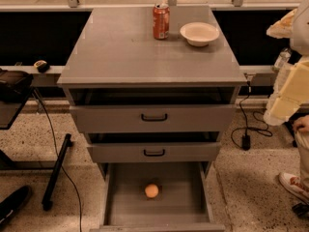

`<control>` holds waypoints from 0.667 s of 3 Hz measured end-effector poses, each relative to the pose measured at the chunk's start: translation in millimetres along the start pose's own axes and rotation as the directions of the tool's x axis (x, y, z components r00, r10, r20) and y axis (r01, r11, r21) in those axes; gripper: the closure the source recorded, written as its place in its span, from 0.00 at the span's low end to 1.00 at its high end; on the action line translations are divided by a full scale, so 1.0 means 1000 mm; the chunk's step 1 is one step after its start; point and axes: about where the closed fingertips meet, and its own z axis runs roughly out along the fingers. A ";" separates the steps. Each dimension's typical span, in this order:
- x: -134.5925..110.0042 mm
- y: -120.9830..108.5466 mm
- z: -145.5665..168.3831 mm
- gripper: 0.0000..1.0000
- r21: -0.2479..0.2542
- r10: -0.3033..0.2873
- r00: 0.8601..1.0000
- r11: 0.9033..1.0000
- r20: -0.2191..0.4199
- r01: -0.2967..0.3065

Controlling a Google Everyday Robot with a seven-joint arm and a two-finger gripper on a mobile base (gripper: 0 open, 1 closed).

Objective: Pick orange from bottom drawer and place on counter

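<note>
The orange (151, 191) lies on the floor of the open bottom drawer (120, 207), near its middle. The counter (145, 52) is the flat grey top of the cabinet. My gripper (285, 103) hangs at the end of the pale arm at the right edge, beside the cabinet above the level of the upper drawers. It is far above and to the right of the orange and touches nothing.
A red soda can (161, 21) and a white bowl (199, 33) stand at the back of the counter. The two upper drawers (154, 117) with black handles are slightly pulled out. A person's hand (301, 124) and shoe (292, 183) are at the right. Cables (247, 129) lie on the floor.
</note>
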 end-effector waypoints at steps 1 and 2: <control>0.000 0.000 0.001 0.00 0.001 0.002 1.000 1.000 0.004 -0.002; 0.000 0.000 0.004 0.00 0.002 0.008 1.000 1.000 0.018 -0.008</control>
